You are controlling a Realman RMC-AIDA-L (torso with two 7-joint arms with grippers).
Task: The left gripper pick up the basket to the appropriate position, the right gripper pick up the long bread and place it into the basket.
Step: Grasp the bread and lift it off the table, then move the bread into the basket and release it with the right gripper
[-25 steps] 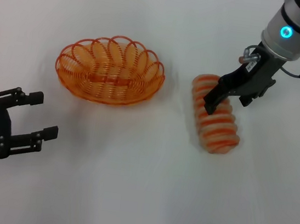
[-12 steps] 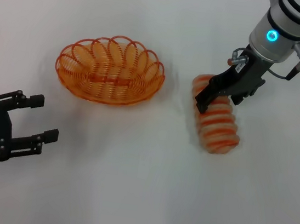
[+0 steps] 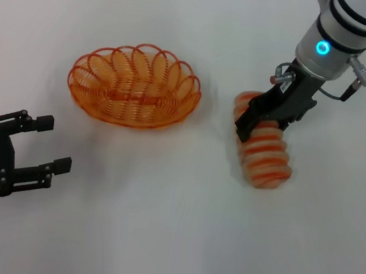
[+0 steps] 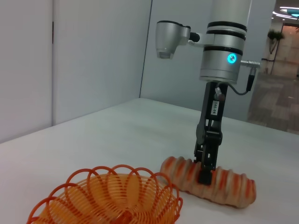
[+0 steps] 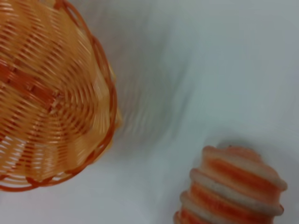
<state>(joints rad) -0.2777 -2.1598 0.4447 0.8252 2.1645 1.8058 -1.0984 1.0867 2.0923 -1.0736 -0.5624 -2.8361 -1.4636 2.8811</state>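
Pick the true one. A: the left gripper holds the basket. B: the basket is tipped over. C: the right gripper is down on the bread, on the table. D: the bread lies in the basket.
C: the right gripper is down on the bread lying on the table; the basket stands upright and empty, apart from the open left gripper.

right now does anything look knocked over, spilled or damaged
Nothing stands out. The basket sits upright and empty on the table, the bread lies whole beside it, the right gripper is down at the bread, and the left gripper is open, clear of the basket.
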